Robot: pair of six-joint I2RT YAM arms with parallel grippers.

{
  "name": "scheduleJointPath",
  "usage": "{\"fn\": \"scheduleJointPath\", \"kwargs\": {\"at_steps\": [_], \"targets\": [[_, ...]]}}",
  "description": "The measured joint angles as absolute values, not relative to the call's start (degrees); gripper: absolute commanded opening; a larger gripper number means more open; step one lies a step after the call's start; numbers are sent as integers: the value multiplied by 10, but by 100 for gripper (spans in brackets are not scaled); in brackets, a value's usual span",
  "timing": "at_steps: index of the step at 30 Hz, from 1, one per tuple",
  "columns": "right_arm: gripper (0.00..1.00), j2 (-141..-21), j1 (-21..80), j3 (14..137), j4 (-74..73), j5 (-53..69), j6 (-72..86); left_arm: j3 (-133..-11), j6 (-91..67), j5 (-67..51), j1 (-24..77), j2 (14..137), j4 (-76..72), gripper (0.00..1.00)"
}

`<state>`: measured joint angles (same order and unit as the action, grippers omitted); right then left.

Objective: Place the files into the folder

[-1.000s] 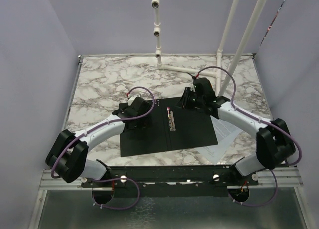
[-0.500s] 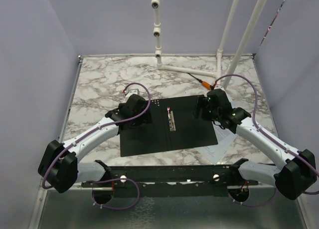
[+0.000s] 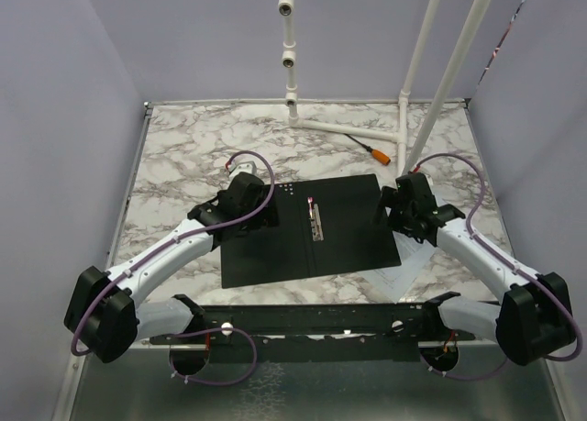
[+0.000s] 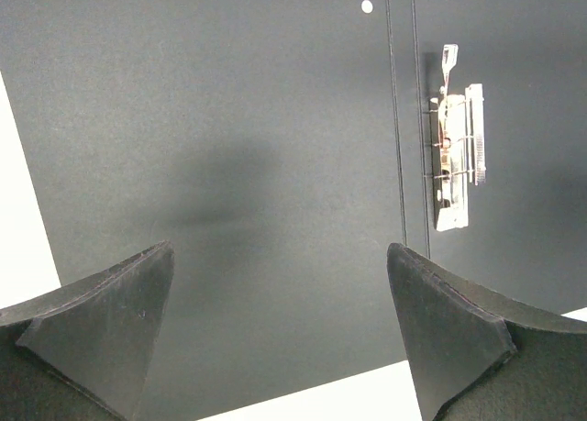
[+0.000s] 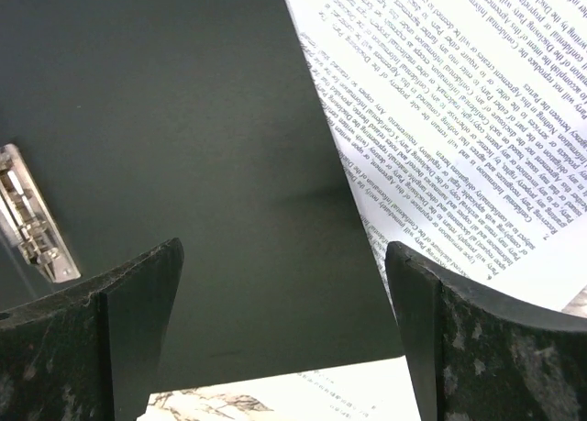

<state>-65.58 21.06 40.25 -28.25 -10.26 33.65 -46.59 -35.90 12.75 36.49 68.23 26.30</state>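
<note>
The folder (image 3: 312, 247) lies open and flat on the marble table, black inside up, with its metal clip (image 3: 316, 224) at the spine. The files (image 3: 424, 256), white printed sheets, stick out from under its right edge. My left gripper (image 3: 264, 215) hovers open over the left leaf; in its wrist view the fingers (image 4: 280, 256) frame bare black folder (image 4: 275, 118), the clip (image 4: 454, 164) to the right. My right gripper (image 3: 393, 215) stands open over the folder's right edge, nothing between its fingers (image 5: 284, 251); the folder (image 5: 183, 118) and files (image 5: 459, 118) lie below.
An orange-handled screwdriver (image 3: 371, 150) lies behind the folder near the white pipe frame (image 3: 348, 127). Grey walls close in the left, right and back. A black rail (image 3: 312, 320) runs along the near edge between the arm bases.
My right gripper has opened wide and moved from the folder's far right corner rightward and nearer, to its right edge. The left arm has risen slightly, still open.
</note>
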Motion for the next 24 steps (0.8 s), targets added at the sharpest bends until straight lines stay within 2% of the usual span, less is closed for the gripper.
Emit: {"fn": "scheduleJointPath", "kwargs": {"at_steps": [24], "targets": [[96,-787,157,380,-170,-41,344,-459,-355,112,365,664,264,99]]}}
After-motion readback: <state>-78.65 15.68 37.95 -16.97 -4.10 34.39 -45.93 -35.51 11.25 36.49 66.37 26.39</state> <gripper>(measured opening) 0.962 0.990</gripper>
